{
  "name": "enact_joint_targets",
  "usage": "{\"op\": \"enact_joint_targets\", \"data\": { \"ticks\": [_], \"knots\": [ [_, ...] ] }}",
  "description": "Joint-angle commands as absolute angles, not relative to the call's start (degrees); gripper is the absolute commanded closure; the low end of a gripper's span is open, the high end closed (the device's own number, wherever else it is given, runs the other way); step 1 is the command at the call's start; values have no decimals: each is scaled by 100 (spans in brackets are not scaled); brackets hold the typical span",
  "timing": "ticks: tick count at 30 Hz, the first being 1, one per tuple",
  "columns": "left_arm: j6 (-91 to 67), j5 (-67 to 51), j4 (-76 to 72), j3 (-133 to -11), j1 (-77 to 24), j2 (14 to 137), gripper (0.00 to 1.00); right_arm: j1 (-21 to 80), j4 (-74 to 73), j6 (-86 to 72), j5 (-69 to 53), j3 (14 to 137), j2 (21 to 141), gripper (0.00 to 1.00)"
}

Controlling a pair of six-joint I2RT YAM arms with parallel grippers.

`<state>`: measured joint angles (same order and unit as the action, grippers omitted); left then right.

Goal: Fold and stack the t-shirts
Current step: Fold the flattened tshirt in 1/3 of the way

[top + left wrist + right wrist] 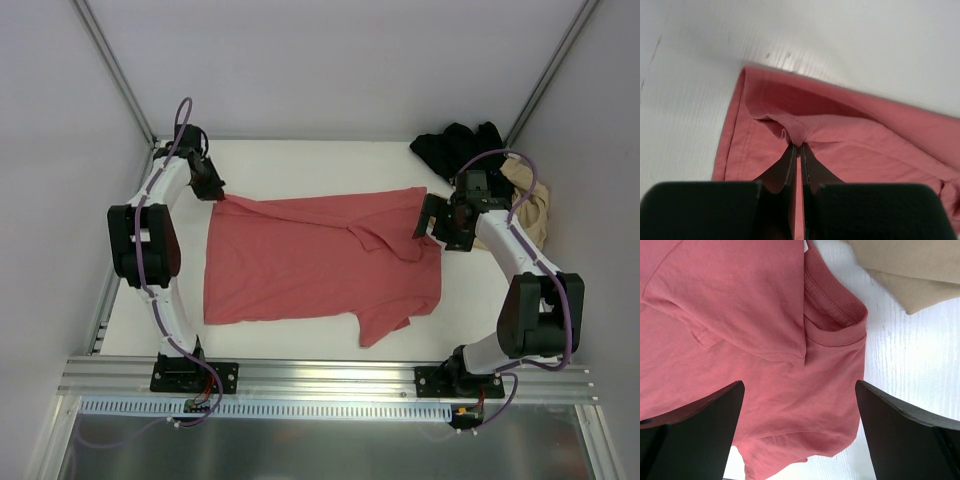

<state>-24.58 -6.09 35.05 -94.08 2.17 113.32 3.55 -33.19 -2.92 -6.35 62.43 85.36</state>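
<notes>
The left gripper (798,147) fingers pinched the coral-red t-shirt (300,265) edge; the right gripper (799,390) fingers stood wide apart above it.

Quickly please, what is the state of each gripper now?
Left gripper: closed, pinching the coral-red t-shirt.
Right gripper: open, holding nothing.

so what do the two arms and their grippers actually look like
Both the left arm and right arm have white links with bulky black joint housings, and a purple cable loops along each. They stand on black base plates bolted to a silver rail. The left gripper and right gripper have black fingers tapering to wedge tips.
</notes>
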Motion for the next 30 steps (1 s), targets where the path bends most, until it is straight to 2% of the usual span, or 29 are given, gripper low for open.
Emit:
{"op": "enact_joint_targets", "data": {
  "ticks": [1, 12, 26, 29, 30],
  "knots": [
    [-2426, -747, 3376, -8808, 167, 10732, 100, 299, -3252, -229, -580, 6319, 8543, 0],
    [-2496, -800, 3067, -7156, 167, 9783, 100, 299, -3278, -264, -668, 6319, 8438, 0],
    [-2610, -71, 3015, -6812, 158, 9844, 100, 308, -3296, -255, -677, 6293, 8341, 1],
    [-2733, 411, 2945, -6698, 158, 9765, 93, 308, -3296, -246, -677, 6284, 8341, 0],
    [-2768, 544, 2944, -6671, 158, 9747, 85, 299, -3305, -246, -677, 6293, 8341, 1]
  ]
}}
